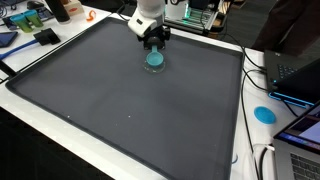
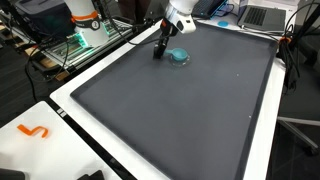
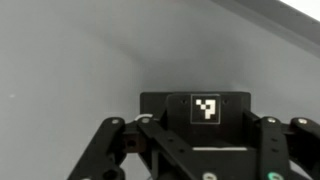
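Note:
A small round teal object is held over a clear dish on the dark grey mat near its far edge. In both exterior views my gripper points down right at it, fingertips close to the mat and just above the teal object. Seen from the side, the gripper stands at the object's edge. The fingers look partly closed, with the teal object's handle held. The wrist view shows only the black gripper fingers holding a black block with a black-and-white tag and bare grey mat. The fingertips and the teal object are out of that view.
White table border frames the mat. A laptop and a blue disc lie beside it, with cables nearby. Clutter sits at a far corner. An orange shape lies on the white corner; an equipment rack stands behind.

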Tool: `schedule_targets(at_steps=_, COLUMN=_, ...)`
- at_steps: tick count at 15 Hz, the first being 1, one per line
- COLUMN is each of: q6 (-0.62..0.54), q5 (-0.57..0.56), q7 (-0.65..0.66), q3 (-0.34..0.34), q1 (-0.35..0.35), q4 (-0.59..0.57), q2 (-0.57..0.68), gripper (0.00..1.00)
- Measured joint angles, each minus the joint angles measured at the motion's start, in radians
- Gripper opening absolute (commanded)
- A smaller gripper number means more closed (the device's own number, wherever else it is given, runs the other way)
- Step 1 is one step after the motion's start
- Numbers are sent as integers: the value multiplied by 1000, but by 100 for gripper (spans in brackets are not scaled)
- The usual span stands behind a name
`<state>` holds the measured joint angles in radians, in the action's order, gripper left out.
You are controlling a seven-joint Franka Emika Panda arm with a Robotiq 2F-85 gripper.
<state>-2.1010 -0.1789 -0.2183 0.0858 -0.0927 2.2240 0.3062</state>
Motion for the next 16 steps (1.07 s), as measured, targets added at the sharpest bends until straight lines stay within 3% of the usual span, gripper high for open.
schedule_targets(at_steps=16, q6=-142, q5=0, q7=0, q3=-1, q1=5, q4=100, q2=-127, gripper=31)
